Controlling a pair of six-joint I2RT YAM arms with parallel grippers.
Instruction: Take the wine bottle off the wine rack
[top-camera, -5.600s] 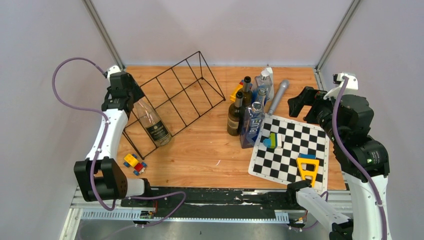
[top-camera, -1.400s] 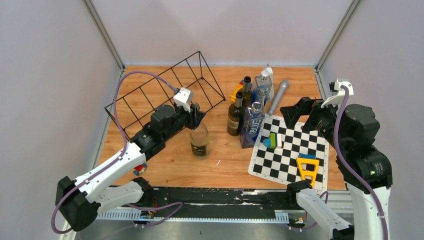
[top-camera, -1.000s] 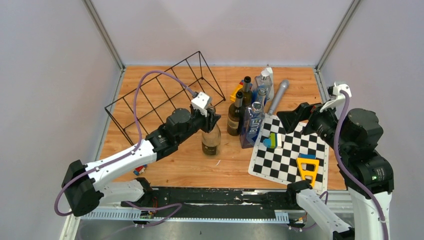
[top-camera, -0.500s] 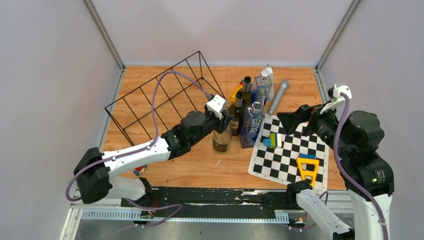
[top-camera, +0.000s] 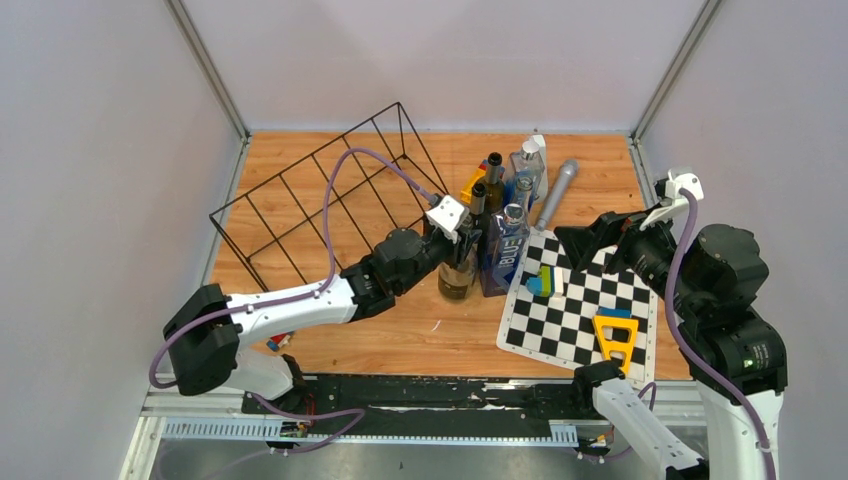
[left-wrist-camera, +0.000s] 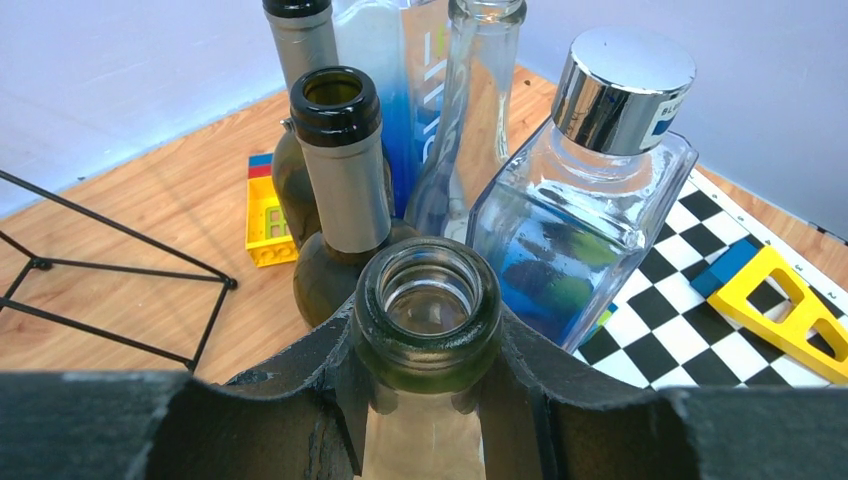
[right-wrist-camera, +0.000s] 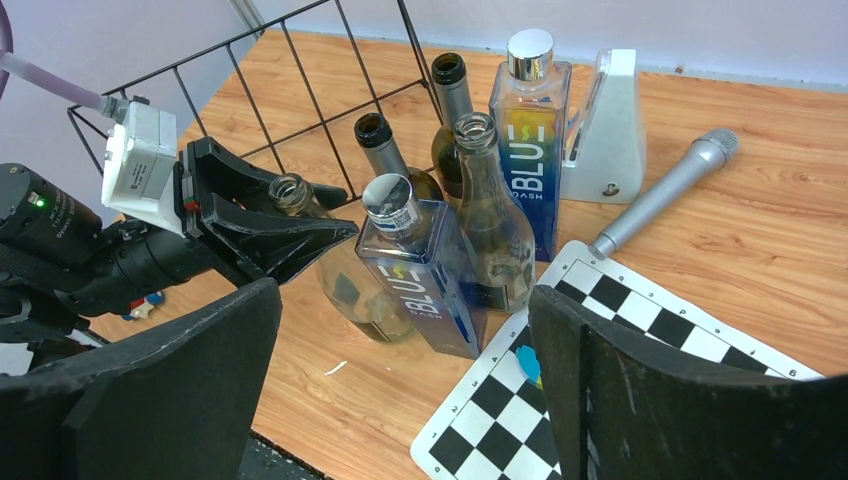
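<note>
The wine bottle (top-camera: 457, 277) is clear glass with a greenish mouth (left-wrist-camera: 428, 308). It stands upright on the wood, pressed close to a cluster of other bottles. My left gripper (top-camera: 461, 236) is shut on its neck just under the lip, one black finger (left-wrist-camera: 300, 375) on each side. The right wrist view shows the bottle (right-wrist-camera: 352, 288) left of the blue flask. The wine rack (top-camera: 318, 198), a long black wire frame, lies at the back left with nothing in it, and one of its corners (left-wrist-camera: 120, 229) shows in the left wrist view. My right gripper (top-camera: 603, 238) hangs open over the checkerboard, holding nothing.
Two dark bottles (top-camera: 470, 232), a clear bottle (right-wrist-camera: 490, 215) and two blue "BLUE" flasks (top-camera: 505, 250) crowd the middle. A checkerboard mat (top-camera: 585, 300) carries a yellow piece (top-camera: 615, 340) and coloured blocks (top-camera: 545, 282). A microphone (top-camera: 556, 192) lies behind. A yellow brick (left-wrist-camera: 266, 215) sits near the rack.
My left arm has carried the wine bottle from the rack rightward across the table, stood upright, up against the bottle cluster. The right arm has barely shifted.
</note>
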